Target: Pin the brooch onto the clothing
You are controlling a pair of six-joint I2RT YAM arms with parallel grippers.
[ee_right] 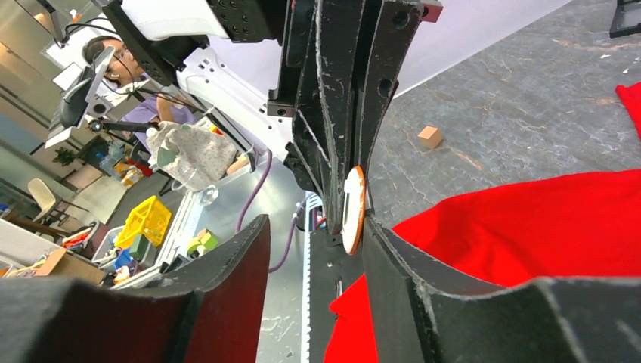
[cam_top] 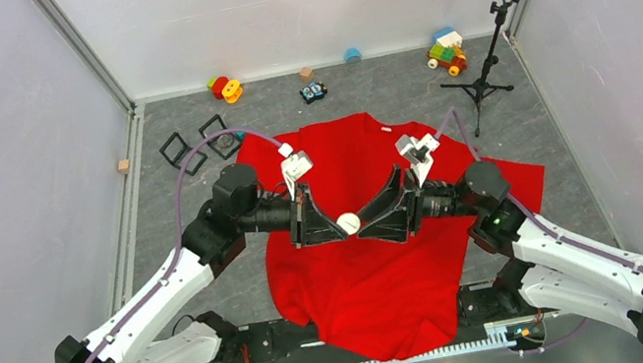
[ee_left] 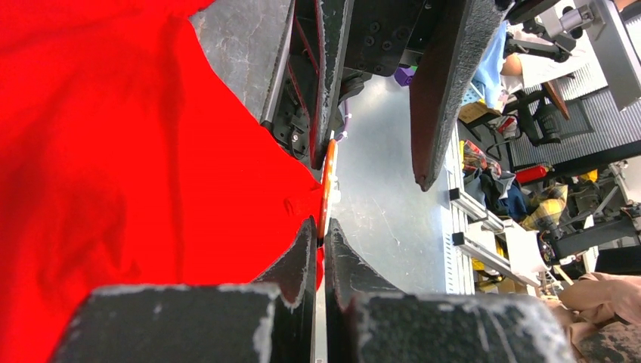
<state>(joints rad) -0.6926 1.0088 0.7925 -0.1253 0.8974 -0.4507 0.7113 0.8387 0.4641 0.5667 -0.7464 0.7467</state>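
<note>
The clothing, a bright red T-shirt [cam_top: 375,282] [ee_left: 113,151] [ee_right: 529,227], lies spread on the grey table under both arms. The brooch [cam_top: 349,223] [ee_left: 326,181] [ee_right: 353,208] is a flat white disc with an orange rim, held face up above the shirt. My left gripper [cam_top: 341,225] [ee_left: 321,231] is shut on its edge. My right gripper [cam_top: 366,219] [ee_right: 314,227] faces it from the other side. Its jaws stand apart around the brooch and the left fingers [ee_right: 340,91]. One right finger [ee_right: 408,280] lies against the disc's face, while the other [ee_right: 227,287] stands clear of it.
Along the back wall lie toy blocks [cam_top: 446,50], an orange and red toy [cam_top: 225,88], a small car [cam_top: 313,92] and a blue cap [cam_top: 352,55]. Two black frames [cam_top: 175,148] sit left of the shirt, a wooden cube [cam_top: 124,165] farther left, and a tripod stand [cam_top: 481,63] at the back right.
</note>
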